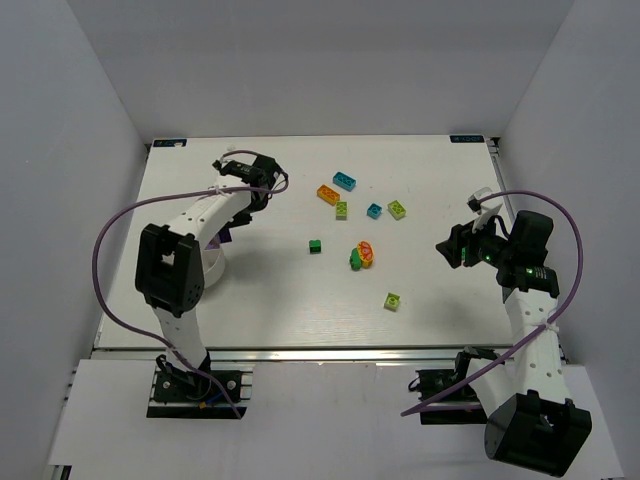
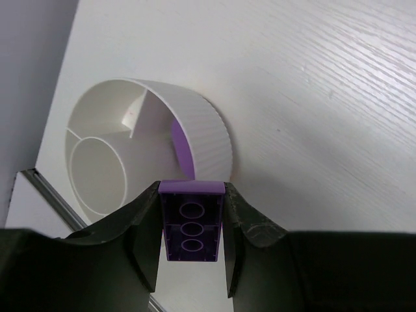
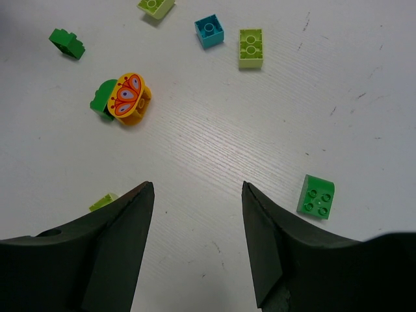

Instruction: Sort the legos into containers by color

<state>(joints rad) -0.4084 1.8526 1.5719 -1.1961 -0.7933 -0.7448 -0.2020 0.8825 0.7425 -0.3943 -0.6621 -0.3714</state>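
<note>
My left gripper [image 2: 192, 224] is shut on a purple brick [image 2: 192, 221], which I see from its hollow underside. It hangs just beside the rim of the round white divided bowl [image 2: 208, 140], which has a purple piece inside. In the top view this gripper [image 1: 226, 234] is at the left, next to the bowl [image 1: 212, 272], which the arm partly hides. My right gripper [image 3: 198, 195] is open and empty above bare table, at the right in the top view [image 1: 450, 248]. Loose bricks lie mid-table: cyan [image 1: 345, 181], orange [image 1: 328, 194], dark green [image 1: 315, 246].
The right wrist view shows a green square brick [image 3: 316, 195] by the right finger, a lime brick [image 3: 103, 201] by the left finger, an orange butterfly piece [image 3: 130, 99] against a green brick, a cyan brick [image 3: 209, 31] and a lime brick [image 3: 250, 47]. White walls enclose the table.
</note>
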